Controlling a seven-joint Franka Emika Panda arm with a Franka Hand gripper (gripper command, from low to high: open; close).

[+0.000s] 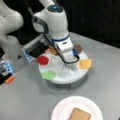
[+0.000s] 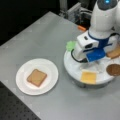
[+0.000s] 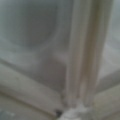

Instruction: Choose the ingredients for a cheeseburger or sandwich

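Nearest the camera, in both front views, a round white plate (image 1: 60,110) sits on the grey surface (image 2: 75,105) with one tan toast square (image 1: 79,115) flat on it; nothing is stacked on that toast yet.

As for the jaws, I cannot tell how far apart they stand or whether they hold anything: the wrist view shows only pale blurred shapes close up, perhaps the tray's dividers. The gripper (image 1: 68,65) hangs low over the middle of the white round tray (image 2: 75,71), well apart from the plate.

Around it, each in its own section of the tray, lie the ingredients: the yellow cheese square (image 1: 85,63) just to a front view's right of the jaws, the red tomato disc (image 1: 42,60) to its left, the green lettuce blob (image 1: 48,75) toward its bottom left, the dark brown patty disc (image 2: 114,69) and a second toast square (image 2: 114,53) at the tray's far side. Cheese looks nearest.
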